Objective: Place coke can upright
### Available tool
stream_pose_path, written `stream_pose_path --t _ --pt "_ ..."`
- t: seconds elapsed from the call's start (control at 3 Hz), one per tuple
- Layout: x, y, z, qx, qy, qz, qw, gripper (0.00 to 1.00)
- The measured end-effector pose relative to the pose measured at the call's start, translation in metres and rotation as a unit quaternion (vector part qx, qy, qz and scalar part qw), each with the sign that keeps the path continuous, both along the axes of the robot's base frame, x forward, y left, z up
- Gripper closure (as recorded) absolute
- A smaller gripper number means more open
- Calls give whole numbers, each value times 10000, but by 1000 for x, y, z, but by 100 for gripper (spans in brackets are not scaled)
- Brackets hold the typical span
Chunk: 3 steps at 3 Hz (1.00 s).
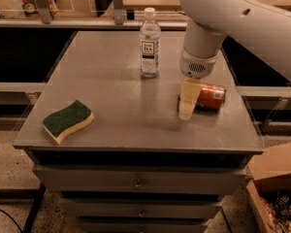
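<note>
Grasp step: gripper (187, 102) hangs just left of the can (212, 96), which lies flat on the table (111, 125). Its grip, can't tell. Next: clamp the can, tip it upright.

Cream pincer (186, 110) beside red-orange coke can (211, 97); green-and-yellow sponge (68, 121); grey table (102, 76); clear bottle (150, 50), white cap (150, 12).

no lettering can be read. the water bottle (150, 42) carries a white label with dark print too small to make out. the coke can (211, 96), lying on its side just right of the gripper (186, 111), shows no legible text.
</note>
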State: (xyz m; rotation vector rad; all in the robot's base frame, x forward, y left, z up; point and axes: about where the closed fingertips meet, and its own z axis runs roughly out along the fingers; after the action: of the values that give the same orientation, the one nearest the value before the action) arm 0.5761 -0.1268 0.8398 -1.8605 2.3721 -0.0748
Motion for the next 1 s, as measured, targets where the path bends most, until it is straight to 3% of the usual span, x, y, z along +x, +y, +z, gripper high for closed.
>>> stream_pose_path --t 0.33,1.0 --pt "2 -3 -11 55 47 -173 9998 17" --pt "3 -1 -15 277 77 -244 9993 64"
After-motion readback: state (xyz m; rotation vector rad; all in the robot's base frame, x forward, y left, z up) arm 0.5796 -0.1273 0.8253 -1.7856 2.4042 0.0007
